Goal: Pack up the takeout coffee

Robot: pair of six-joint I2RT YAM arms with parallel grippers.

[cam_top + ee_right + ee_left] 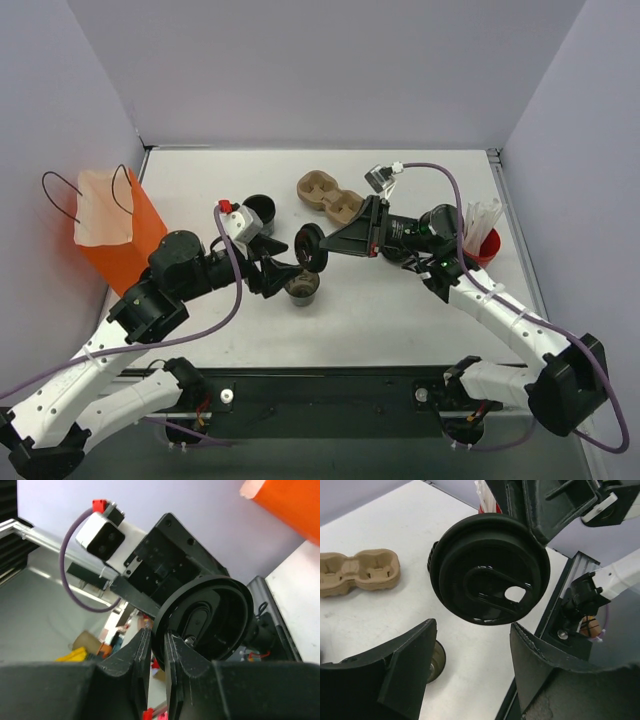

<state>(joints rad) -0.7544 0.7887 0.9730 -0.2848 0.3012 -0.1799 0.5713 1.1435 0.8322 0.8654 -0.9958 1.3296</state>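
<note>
Gripping a black lid [490,575] by its rim in the right jaws, held on edge high above the coffee cup [302,287]. Standing upright and unlidded mid-front on the counter [400,310], brown inside, with the left jaws spread wide and empty far above it. Well apart from the orange bag [125,250] at the left edge.
</note>
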